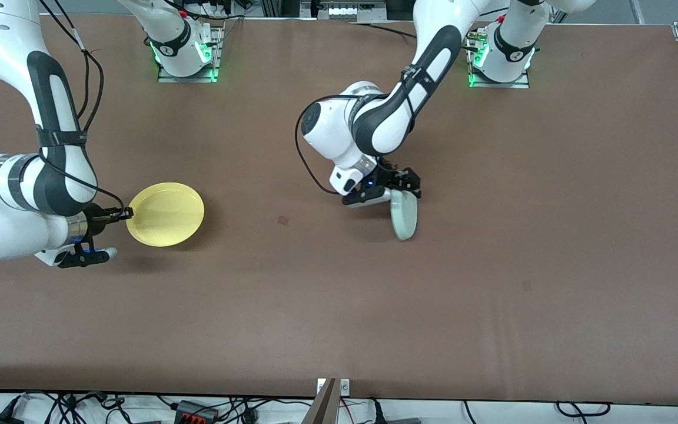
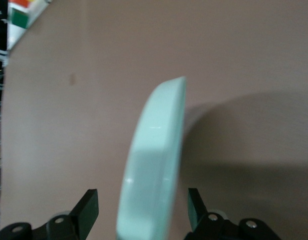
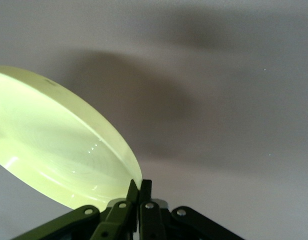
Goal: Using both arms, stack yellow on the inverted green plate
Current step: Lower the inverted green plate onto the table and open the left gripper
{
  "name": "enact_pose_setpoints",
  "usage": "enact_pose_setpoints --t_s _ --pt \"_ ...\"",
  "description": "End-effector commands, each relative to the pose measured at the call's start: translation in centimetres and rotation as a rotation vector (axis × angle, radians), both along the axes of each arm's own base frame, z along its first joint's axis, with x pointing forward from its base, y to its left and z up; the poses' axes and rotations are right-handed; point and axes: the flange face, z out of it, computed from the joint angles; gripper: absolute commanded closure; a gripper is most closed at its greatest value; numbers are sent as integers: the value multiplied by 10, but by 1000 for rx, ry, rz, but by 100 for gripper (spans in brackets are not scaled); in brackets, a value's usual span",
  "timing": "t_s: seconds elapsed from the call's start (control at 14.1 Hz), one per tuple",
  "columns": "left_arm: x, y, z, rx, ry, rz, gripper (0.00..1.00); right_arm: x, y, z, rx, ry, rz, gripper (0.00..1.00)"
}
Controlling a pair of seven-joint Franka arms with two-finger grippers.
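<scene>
Two plates, two arms, mid-sequence. Green plate [image 1: 404, 216] up on edge near mid-table, well in from every edge, closer to the left arm's end than the yellow. Left gripper [image 1: 399, 189] straddling its top rim; in the left wrist view, fingers [image 2: 86, 207] spread clear on both sides, not touching the plate [image 2: 154, 165]. Looks like a release partway through the flip: on edge so it can tip over onto its face, giving an inverted base. Risk: could fall face-up or roll instead.

Yellow [image 1: 165, 214] well in from the table edges, at the right arm's end, face up, tilted, lifted off the table judging by the shadow beneath it in the right wrist view. Right gripper [image 1: 125, 215] pinched shut on its rim [image 3: 136, 182], side-on grip. Probably waiting for green to settle before carrying across.
</scene>
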Motion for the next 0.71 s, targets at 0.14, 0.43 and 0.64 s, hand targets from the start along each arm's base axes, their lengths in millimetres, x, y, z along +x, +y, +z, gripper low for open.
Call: enact_pose_setpoints --t_s 0.14,0.43,0.64 --pt "-14 -32 -7 -143 8 -36 18 2 -2 6 23 -2 4 100" --pt "-8 -31 -8 -189 12 -22 13 2 -2 7 22 -3 6 100" --pt "-3 -37 -2 -312 39 33 0 3 0 12 18 -14 9 100"
